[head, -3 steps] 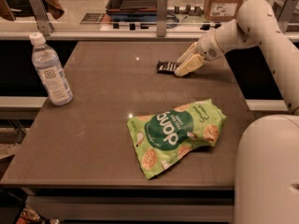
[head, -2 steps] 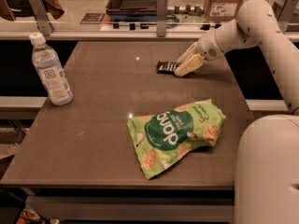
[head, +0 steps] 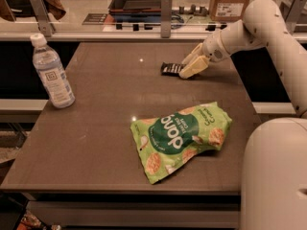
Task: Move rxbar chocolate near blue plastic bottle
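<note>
The rxbar chocolate (head: 170, 68), a small flat black wrapper, lies on the brown table (head: 105, 128) at the back, right of centre. My gripper (head: 188, 69) is low over the table at the bar's right end and hides that end. The blue plastic bottle (head: 51, 72), clear bluish with a white cap and a label, stands upright near the table's left edge, far to the left of the bar and the gripper.
A large green snack bag (head: 182, 137) lies crumpled at the front right of the table. My white arm (head: 254, 25) reaches in from the right. A glass rail with posts (head: 165, 11) runs along the table's far edge.
</note>
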Robot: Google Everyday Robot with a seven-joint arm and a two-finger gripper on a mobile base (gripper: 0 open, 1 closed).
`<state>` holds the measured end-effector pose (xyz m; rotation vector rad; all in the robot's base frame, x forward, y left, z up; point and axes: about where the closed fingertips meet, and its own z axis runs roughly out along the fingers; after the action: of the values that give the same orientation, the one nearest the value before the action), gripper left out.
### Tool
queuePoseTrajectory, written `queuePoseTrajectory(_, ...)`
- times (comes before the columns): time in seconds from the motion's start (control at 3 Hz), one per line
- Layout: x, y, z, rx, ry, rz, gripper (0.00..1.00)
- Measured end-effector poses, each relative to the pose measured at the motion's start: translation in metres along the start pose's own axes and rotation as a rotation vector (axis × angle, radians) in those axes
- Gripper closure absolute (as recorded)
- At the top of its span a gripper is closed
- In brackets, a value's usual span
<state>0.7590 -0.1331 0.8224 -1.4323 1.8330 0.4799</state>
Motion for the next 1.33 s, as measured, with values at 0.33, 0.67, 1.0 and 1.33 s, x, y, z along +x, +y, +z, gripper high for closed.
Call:
queuePoseTrajectory(0.33, 0.0000, 0.0000, 0.0000, 0.000, 0.000, 0.000, 1.00)
queuePoseTrajectory(0.67, -0.0003, -0.0001, -0.0003, 0.000, 0.000, 0.000, 1.00)
queuePoseTrajectory(1.0, -0.0004, -0.0001, -0.0004, 0.000, 0.000, 0.000, 1.00)
queuePoseTrajectory(1.33, -0.0005, -0.0001, -0.0004, 0.000, 0.000, 0.000, 1.00)
